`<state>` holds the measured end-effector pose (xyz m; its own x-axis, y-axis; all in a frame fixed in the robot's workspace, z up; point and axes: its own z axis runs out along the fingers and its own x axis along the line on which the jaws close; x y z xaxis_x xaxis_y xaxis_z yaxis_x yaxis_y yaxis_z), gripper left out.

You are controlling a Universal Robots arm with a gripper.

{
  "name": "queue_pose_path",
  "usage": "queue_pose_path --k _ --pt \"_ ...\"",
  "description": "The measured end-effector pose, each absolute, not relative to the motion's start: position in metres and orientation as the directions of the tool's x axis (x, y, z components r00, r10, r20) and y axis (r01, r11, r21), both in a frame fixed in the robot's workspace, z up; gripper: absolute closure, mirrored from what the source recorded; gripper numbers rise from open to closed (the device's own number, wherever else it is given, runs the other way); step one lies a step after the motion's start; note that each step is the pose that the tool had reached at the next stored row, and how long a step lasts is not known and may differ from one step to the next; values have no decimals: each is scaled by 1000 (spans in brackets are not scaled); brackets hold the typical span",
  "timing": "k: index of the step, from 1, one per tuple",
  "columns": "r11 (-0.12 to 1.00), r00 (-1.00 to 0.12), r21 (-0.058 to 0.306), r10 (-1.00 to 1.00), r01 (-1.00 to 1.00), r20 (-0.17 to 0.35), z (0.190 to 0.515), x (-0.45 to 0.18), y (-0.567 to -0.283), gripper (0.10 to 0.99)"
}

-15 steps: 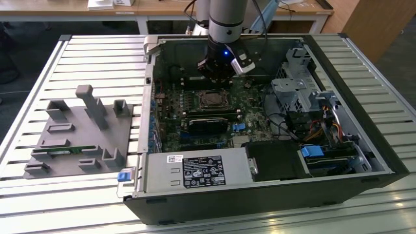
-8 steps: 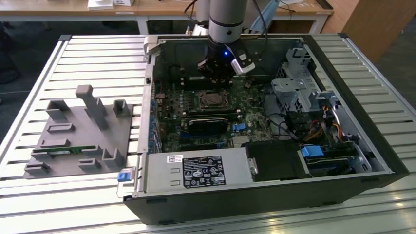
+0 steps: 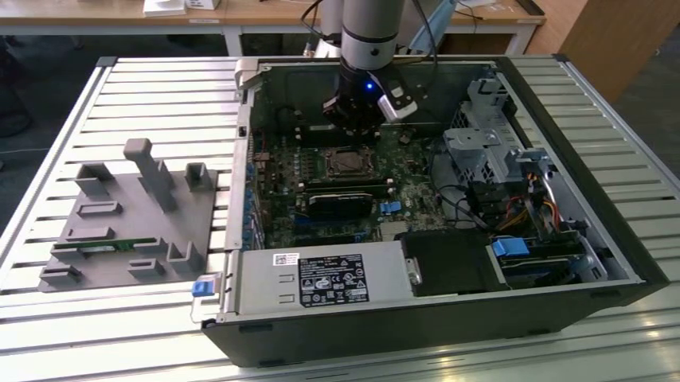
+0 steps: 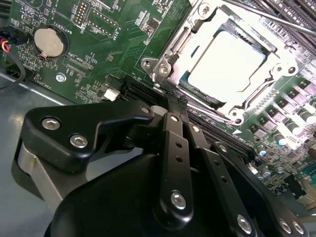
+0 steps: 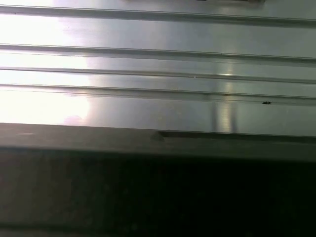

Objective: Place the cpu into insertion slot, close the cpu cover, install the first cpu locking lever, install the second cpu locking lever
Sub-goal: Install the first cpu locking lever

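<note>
The fingers [image 4: 173,106] are closed together with nothing between them, their tip at the cover [image 4: 195,44] edge, presumably to press it down. The cpu [image 4: 224,61] sits in the slot [image 3: 345,162], framed by the cover, on the board [image 4: 123,34].

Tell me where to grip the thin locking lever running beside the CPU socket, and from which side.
Pinch the locking lever across its straight rod, coming down from above the motherboard. It is thin and lies close alongside the cpu cover, so a top approach across its width looks safest.
</note>
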<state>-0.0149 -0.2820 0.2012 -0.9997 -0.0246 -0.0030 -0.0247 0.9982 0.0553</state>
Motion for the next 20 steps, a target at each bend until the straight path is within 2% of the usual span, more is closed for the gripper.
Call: queue_pose_path --k 20 --pt "999 -1000 36 -25 -25 -2 197 -15 -282 965"
